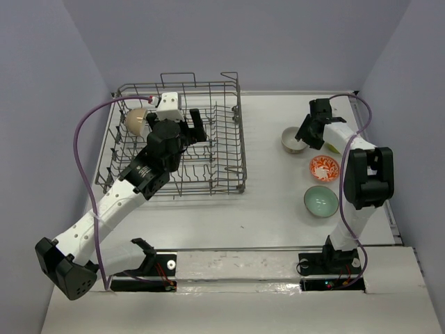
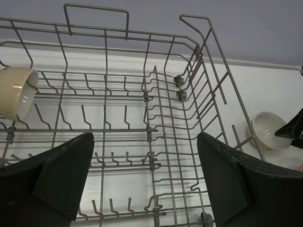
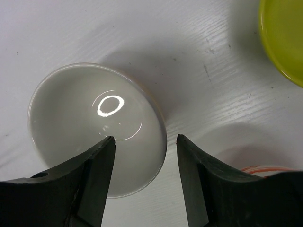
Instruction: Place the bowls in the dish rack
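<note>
We're seeing bright, even overhead light in all three views. Ring-shaped glare sits inside the cream bowl (image 3: 71, 123); its soft shadow falls up-right on the table (image 3: 71, 28). The dish rack (image 2: 156, 118) wires look sharp to us, bowing slightly toward the frame edges. Top view is crisp, shadows faint.

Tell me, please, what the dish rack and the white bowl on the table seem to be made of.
The dish rack looks like grey metal wire, perhaps coated: thin bent rods with a dull sheen. The cream-white bowl on the table looks like glazed ceramic: its smooth inside reflects a sharp ring of light, though hard plastic cannot be excluded.
</note>
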Robot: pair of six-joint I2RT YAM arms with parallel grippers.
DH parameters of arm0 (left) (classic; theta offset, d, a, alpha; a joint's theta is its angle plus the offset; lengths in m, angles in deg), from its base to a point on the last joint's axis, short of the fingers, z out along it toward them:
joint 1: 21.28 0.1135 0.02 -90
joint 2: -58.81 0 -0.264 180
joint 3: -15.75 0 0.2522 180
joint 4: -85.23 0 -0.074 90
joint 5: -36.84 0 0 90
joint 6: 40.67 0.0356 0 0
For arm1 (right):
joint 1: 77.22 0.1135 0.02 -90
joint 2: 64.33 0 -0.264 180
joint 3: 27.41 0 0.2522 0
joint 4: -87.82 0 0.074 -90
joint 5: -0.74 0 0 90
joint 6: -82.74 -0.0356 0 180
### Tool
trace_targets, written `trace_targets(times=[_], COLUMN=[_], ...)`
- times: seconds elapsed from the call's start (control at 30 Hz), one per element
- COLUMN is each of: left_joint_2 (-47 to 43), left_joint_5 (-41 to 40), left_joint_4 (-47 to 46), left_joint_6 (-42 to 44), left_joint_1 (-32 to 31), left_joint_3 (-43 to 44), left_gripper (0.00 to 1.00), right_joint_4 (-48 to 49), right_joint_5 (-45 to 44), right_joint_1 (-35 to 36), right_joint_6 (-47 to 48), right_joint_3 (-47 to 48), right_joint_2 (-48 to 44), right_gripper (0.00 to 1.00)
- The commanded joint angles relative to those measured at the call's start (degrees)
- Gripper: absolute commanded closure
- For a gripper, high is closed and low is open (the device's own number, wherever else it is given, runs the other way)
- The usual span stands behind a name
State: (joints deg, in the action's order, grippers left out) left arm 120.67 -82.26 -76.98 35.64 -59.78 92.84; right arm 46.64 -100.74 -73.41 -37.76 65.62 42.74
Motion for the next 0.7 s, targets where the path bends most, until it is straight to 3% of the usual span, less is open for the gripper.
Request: trace_targets(times=[0.0, 0.37, 0.67], left_joint_2=[0.10, 1.41, 2.47], left_joint_5=[0.18, 1.42, 2.38], left_joint_4=[-3.24, -2.89, -2.36], left_joint_6=[-0.90, -1.25, -1.51], left_joint_1=[0.44, 0.88, 1.67], left_joint_3=[-0.14, 0.13, 0.65], left_gripper=[0.01, 0.01, 0.01], right_joint_4=[2.72, 3.51, 4.22], right_joint_5=[0.50, 0.85, 1.73], right_joint_1=[0.23, 0.23, 0.23], right_joint_6=[-0.61, -0.61, -0.52], right_joint_3=[-0.78, -1.57, -1.74], right_joint_2=[0.51, 1.48, 2.18], right_gripper=[0.40, 0.47, 0.69])
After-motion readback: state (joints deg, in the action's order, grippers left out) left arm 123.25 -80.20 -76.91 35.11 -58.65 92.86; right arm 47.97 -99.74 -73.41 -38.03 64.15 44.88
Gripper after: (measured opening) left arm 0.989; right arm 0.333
